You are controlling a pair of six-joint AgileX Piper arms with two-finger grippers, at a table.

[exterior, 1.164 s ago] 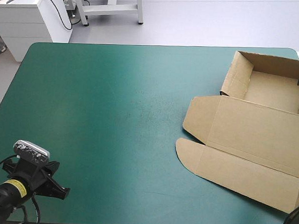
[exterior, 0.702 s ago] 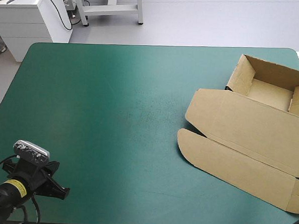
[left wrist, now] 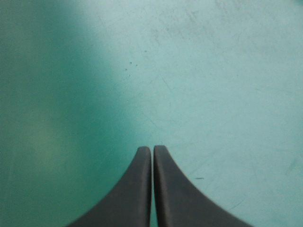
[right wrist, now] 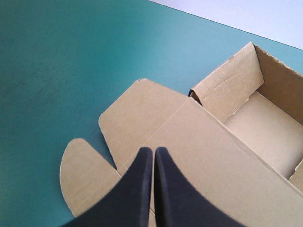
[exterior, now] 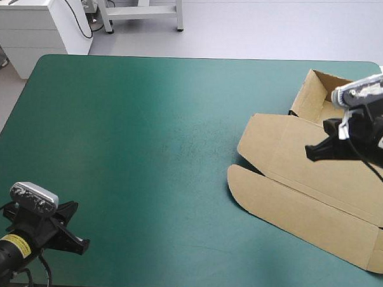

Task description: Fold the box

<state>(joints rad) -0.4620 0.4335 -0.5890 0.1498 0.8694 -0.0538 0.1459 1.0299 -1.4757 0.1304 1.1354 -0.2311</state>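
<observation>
Brown board box, light, stiff, creased, probably slippery, lying under and ahead of right gripper (clenched, empty, contact not discernible), well apart from left gripper (clenched, empty); best taken by rounded flap at free edge.

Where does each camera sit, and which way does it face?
High view: above, behind the robot, facing down on the table; left gripper, right gripper show.
Left wrist view: above the shut left gripper, facing the table.
Right wrist view: above the shut right gripper, facing the box.
Shared: high and right wrist views show the box.
</observation>
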